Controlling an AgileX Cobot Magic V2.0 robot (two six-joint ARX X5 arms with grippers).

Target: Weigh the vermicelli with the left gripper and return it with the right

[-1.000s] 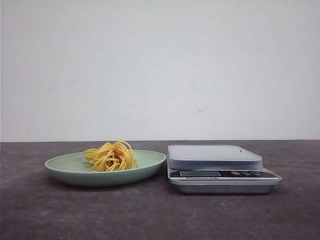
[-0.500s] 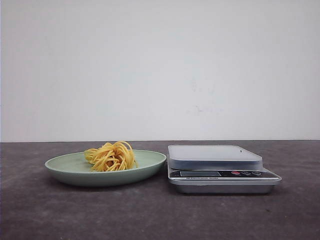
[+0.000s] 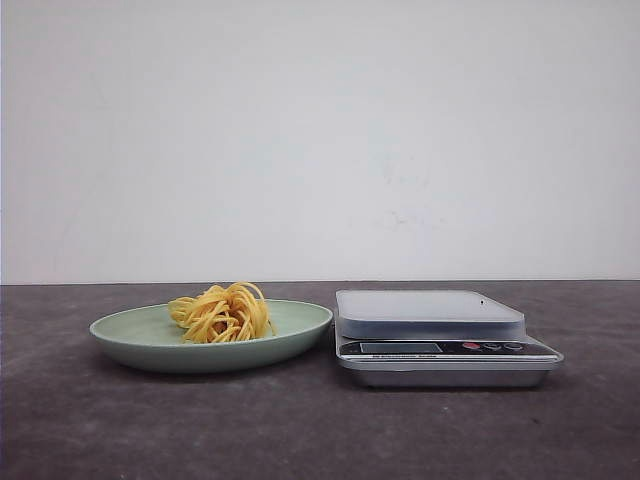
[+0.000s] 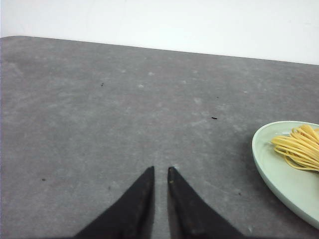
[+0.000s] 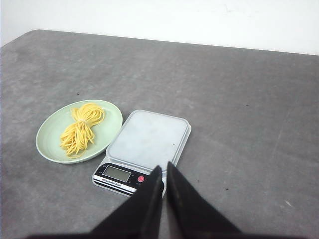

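The vermicelli [image 3: 222, 313], a small nest of yellow-orange strands, lies on a pale green plate [image 3: 130, 335] left of a silver kitchen scale [image 3: 440, 350], whose platform is empty. Neither gripper shows in the front view. In the left wrist view my left gripper [image 4: 160, 169] hangs over bare table, its black fingers almost together and empty, well apart from the plate [image 4: 279, 174] and vermicelli [image 4: 299, 147]. In the right wrist view my right gripper [image 5: 163, 167] is shut and empty, high above the scale [image 5: 147, 139], with the plate [image 5: 50, 144] and vermicelli [image 5: 79, 130] beyond it.
The dark grey table [image 3: 320, 440] ends at a white wall [image 3: 320, 140] behind. The scale's display and red button [image 5: 141, 179] face the robot. The plate and scale stand nearly touching.
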